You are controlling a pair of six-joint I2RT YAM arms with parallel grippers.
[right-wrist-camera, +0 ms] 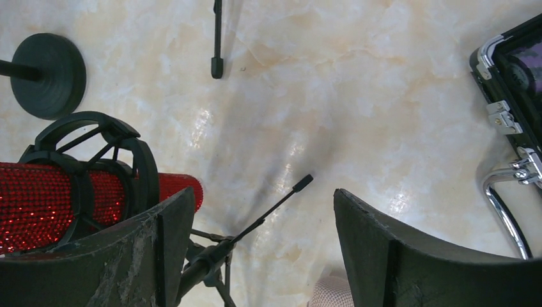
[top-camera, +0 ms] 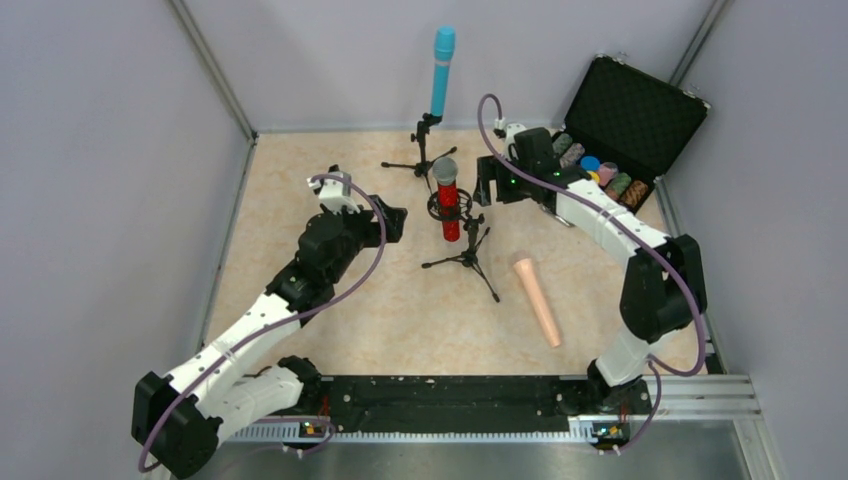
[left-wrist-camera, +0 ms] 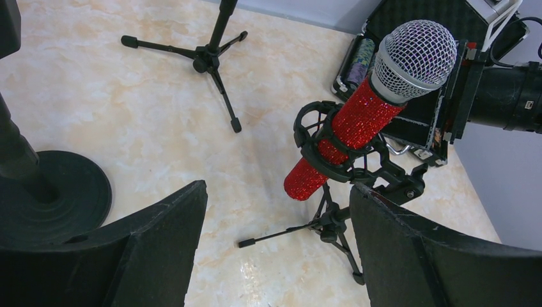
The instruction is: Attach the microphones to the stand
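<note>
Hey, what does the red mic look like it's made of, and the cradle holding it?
Red mic: body looks covered in glitter or tiny rhinestones, sparkling all over. Head: shiny silver metal mesh, its woven grid visible. Cradle: matte black, likely plastic, though the look leaves that open.

You have even, diffuse overhead light in the top view. The table reads bright, and shadows under the tripod stand are faint and soft-edged. The case at 2 o'clock is near black inside, with detail lost.

In the left wrist view the red microphone is sharp and its glitter sparkles. The fingers of the left gripper, at 6 o'clock, are dark and underexposed.

In the right wrist view you get:
- white glare patches on the table near centre, with a soft shadow band beside them
- a glint on the chrome handle at 3 o'clock
- a peach microphone at 6 o'clock
</note>
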